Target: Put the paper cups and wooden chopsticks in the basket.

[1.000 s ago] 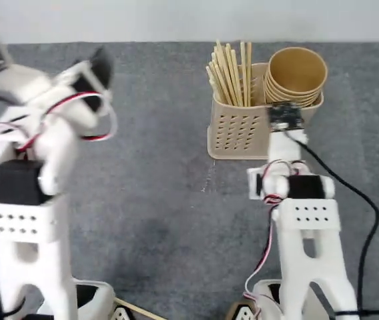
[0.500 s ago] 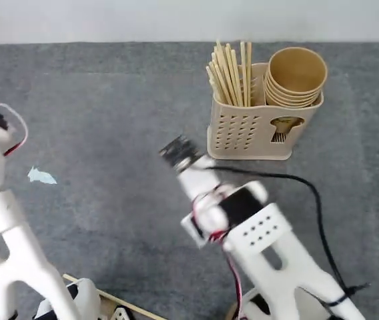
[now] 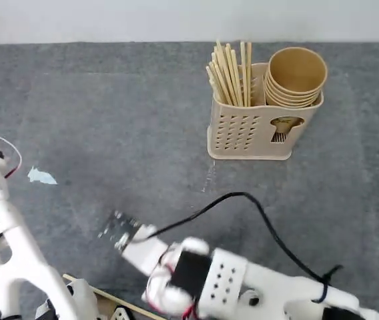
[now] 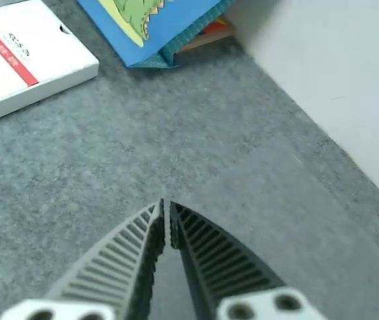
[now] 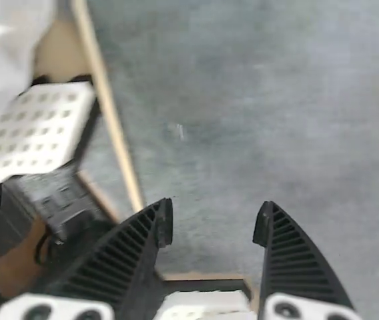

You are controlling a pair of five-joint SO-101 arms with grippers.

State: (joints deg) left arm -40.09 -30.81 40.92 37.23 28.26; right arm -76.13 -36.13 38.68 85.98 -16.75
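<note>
place: lab tabletop | evidence: grey mat [image 3: 109, 120], plain wall [image 4: 336, 67] (white box [image 4: 16, 60] nearby)

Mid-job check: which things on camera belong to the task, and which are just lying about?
Job:
- basket
- chopsticks, standing in the basket
- cups, stacked in the basket

Lying about:
- pale blue scrap on the mat
- white box
- blue box by the wall
</note>
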